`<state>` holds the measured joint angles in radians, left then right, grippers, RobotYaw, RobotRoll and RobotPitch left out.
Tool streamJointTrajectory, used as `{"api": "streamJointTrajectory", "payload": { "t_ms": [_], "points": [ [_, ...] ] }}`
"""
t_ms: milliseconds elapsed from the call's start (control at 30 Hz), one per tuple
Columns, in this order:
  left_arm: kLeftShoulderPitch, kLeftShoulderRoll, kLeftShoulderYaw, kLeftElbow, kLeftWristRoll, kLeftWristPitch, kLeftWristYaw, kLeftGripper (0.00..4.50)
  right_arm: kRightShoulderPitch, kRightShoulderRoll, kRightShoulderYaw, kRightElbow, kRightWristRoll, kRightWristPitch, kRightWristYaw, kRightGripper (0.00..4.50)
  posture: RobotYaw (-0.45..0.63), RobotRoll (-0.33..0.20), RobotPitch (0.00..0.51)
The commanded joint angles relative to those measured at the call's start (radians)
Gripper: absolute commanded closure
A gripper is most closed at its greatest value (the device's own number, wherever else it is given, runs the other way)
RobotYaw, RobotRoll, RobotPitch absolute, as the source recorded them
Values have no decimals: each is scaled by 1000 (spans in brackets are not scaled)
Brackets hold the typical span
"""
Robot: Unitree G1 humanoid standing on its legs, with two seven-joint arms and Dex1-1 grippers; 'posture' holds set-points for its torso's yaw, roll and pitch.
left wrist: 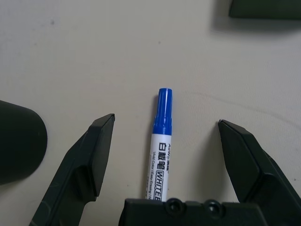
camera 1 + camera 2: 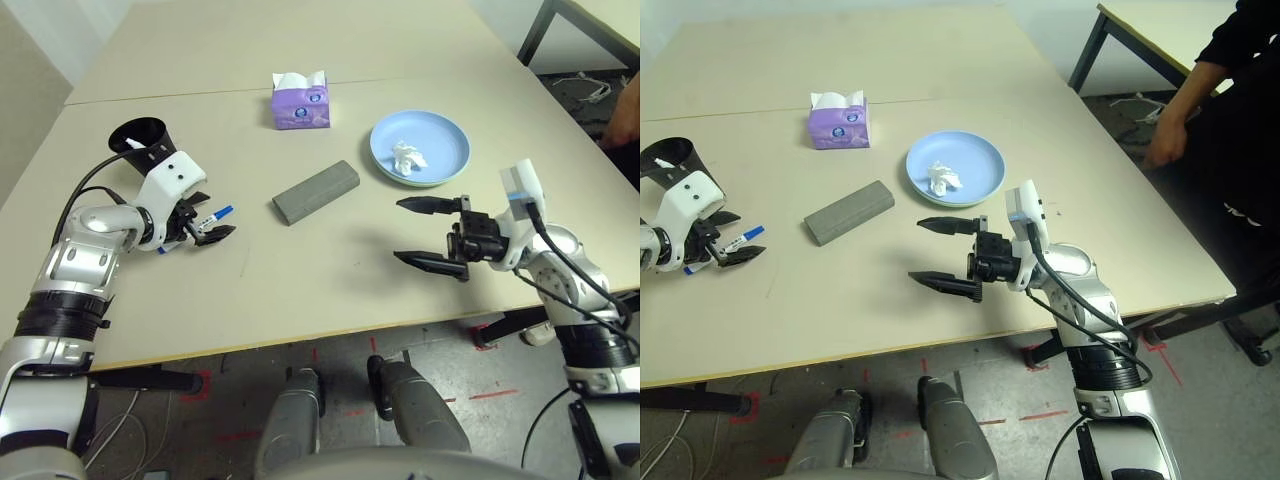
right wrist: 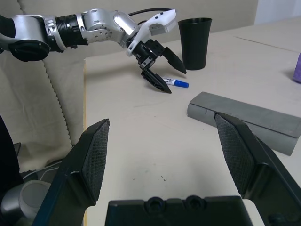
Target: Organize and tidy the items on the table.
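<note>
Apparently a marker was the item to grasp. Left eye view: left tool point(image 2: 214, 215) wide, tips either side of the marker point(image 2: 222, 213), holding nothing; I judged it lined up for a pinch across the barrel, with the black cup point(image 2: 145, 145) the likely home. Something white stood inside the cup (a second marker, perhaps; couldn't tell). Right tool point(image 2: 399, 229) also wide, empty, over bare counter point(image 2: 330, 285), probably waiting. Crumpled tissue point(image 2: 408, 158) lay in the light-blue plate point(image 2: 440, 135), a green rim just visible beneath, so probably stacked to save room.

Right eye view: grey case point(image 2: 850, 212) lay between the tools, lid shut, contents hidden. Purple tissue box point(image 2: 838, 122) farther back; a person's hand point(image 2: 1168, 145) beyond the edge, blurred.

Left wrist view: cap and printed barrel between spread fingers, the barrel's lower end hidden behind the tool's base. Dark round shape at the edge, cut off, presumably the cup.

Right wrist view: fingers well apart, nothing between them; case partly hidden behind one finger.
</note>
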<state>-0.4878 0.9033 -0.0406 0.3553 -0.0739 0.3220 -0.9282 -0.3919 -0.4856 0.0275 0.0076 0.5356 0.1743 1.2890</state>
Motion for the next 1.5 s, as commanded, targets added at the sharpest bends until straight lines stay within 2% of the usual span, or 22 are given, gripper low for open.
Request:
{"api": "streamJointTrajectory", "payload": {
  "t_ms": [33,467,1000,1033,1067,1133,1433,1500],
  "points": [
    [28,12,1,4,17,11,-8,24,13,-9,8,-13,-5,4,-1,0,-116,0,169],
    [54,48,3,-16,39,131,26,24,11,-7,12,-24,-3,15,-4,0,-113,0,177],
    [60,48,4,-8,20,245,8,24,23,-8,13,-50,-3,28,-14,0,-126,0,181],
    [57,42,10,-6,12,250,9,415,24,-9,11,-50,-2,29,-15,0,-126,0,181],
    [55,37,17,-5,3,254,8,586,24,-9,11,-52,-2,30,-16,0,-127,0,180],
    [47,27,31,-6,-12,253,11,1204,27,-11,9,-55,-1,32,-18,0,-127,0,180],
    [20,22,29,2,-18,233,15,4193,21,-6,10,-50,-1,29,-24,0,-126,0,174],
    [19,21,27,5,-17,229,14,4219,20,-6,11,-48,-2,27,-23,0,-126,0,174]
  ]
}}
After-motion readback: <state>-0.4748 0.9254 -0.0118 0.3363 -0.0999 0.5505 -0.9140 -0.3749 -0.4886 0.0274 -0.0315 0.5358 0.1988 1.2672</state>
